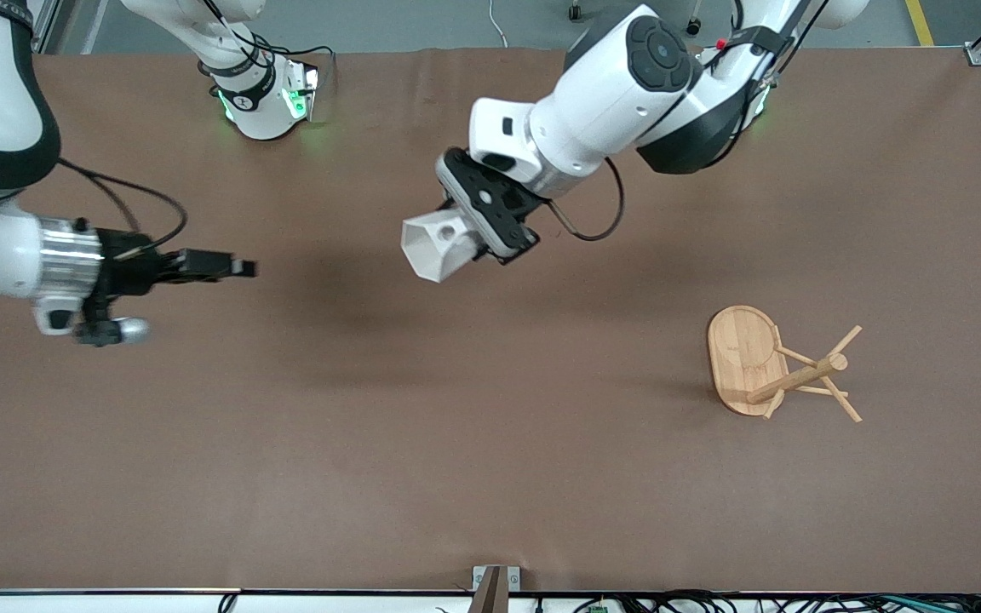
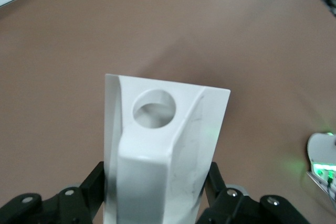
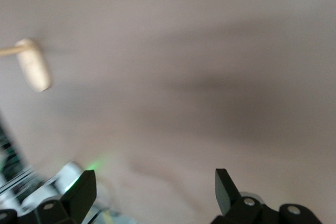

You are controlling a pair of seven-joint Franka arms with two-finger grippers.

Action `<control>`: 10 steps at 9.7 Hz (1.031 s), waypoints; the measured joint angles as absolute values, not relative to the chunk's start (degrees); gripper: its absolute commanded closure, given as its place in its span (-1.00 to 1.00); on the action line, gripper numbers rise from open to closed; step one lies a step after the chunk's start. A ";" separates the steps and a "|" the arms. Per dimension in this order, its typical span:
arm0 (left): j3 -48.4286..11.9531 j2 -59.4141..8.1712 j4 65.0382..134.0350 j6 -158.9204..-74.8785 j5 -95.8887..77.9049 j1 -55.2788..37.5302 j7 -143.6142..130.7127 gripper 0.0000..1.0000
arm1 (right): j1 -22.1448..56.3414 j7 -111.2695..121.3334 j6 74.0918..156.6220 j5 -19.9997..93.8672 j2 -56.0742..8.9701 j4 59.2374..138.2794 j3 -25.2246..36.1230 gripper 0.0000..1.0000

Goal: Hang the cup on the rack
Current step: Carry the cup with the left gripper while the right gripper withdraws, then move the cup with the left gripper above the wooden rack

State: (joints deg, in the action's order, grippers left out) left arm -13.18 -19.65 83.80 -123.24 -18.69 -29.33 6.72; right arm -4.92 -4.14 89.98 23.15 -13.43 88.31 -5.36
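No legible writing shows; left gripper (image 1: 465,243) clamps cup (image 1: 434,247), apparently airborne.

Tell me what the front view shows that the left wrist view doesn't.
Only the front view shows the bamboo mug rack standing toward the left arm's end of the table, and the right gripper open, moving fast over bare table near the right arm's end. Only the left wrist view shows, close up, the round hole through the cup's blocky handle and both fingers pressed against the cup's sides. Both show the left gripper holding the white faceted cup in the air above the brown table.
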 measured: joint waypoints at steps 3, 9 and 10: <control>-13.12 -19.13 83.19 -119.44 -11.25 -28.43 -14.31 0.99 | -4.44 -3.94 93.65 6.59 -10.96 83.17 0.12 -1.00; -12.73 -18.35 85.31 -113.65 -7.87 -20.60 -29.42 0.99 | -0.29 -1.68 83.20 1.68 0.75 82.47 6.81 -1.00; -12.70 -18.26 87.02 -113.58 -7.64 -19.75 -29.40 0.99 | -0.28 -2.08 83.20 0.92 1.24 82.88 5.71 -1.00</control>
State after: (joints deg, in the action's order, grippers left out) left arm -12.70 -18.26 87.02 -113.58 -7.64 -19.75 -29.40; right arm -0.28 -2.08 83.20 0.92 1.24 82.88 5.71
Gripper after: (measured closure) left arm 0.220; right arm 0.000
